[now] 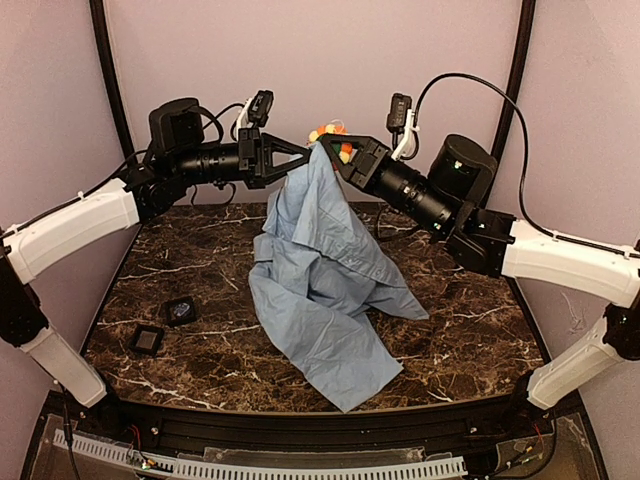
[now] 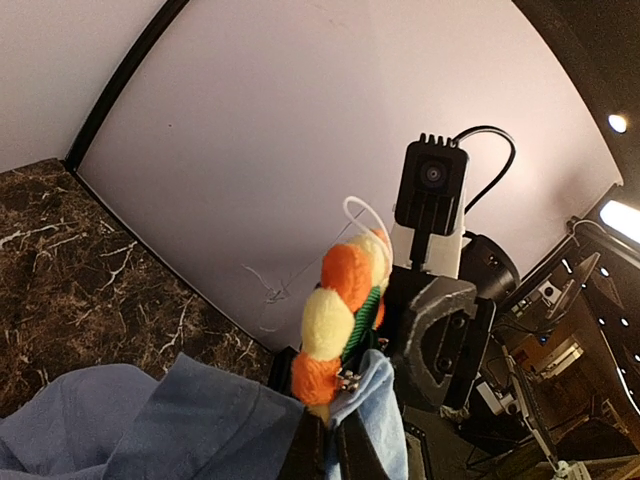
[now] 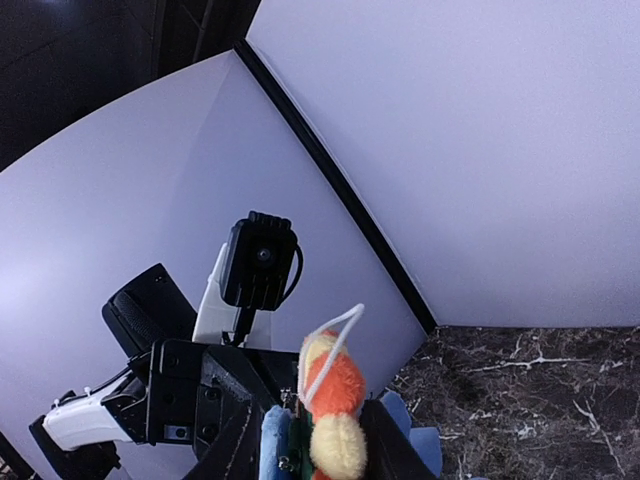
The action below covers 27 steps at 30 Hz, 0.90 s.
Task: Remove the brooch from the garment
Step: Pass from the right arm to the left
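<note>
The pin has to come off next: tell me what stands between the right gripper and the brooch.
Nothing visible does. The brooch sits between the fingers of the right gripper, a fold of the garment beside it. The left gripper pinches the garment just under the brooch. Whether the right gripper grips it, I cannot tell.

Centre to near edge: light blue thin fabric shirt drapes over dark marble tabletop. Near-left corner: two small black square pads. Right side passable.
</note>
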Available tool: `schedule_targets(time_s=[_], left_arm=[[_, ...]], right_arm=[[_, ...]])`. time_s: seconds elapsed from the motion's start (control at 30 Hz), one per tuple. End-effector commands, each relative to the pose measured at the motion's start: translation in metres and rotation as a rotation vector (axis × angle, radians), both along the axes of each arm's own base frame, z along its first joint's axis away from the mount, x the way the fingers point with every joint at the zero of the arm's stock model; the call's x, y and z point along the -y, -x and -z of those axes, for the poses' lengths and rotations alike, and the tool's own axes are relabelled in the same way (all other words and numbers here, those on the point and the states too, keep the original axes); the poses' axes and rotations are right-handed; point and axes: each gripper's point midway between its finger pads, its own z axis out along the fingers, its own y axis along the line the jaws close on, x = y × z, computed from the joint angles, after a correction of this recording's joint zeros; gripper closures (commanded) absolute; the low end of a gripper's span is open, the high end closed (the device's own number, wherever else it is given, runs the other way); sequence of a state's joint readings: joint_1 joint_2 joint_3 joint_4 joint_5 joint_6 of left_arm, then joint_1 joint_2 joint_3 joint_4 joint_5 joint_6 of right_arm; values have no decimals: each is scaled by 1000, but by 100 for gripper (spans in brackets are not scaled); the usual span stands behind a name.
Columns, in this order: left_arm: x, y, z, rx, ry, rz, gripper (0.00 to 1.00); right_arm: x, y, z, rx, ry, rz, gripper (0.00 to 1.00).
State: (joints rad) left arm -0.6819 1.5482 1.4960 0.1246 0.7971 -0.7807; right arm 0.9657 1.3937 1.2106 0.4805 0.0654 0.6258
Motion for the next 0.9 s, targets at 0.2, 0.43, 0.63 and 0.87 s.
schedule_targets(time_s=[0.2,0.43,0.63,0.87], left_arm=[[-27,27,33,39,-183,19,99],[-36,34,70,33,-351,42,99],[-45,34,97,39,-491,44,99],[-47,34,117,67,-607,52,99]], right_arm=[[28,-11,37,-99,195,49,23],[40,-8,66,-138,446,-148,16],[26,14,90,-220,555,-394,22],[1,34,100,-291,504,-629,28]])
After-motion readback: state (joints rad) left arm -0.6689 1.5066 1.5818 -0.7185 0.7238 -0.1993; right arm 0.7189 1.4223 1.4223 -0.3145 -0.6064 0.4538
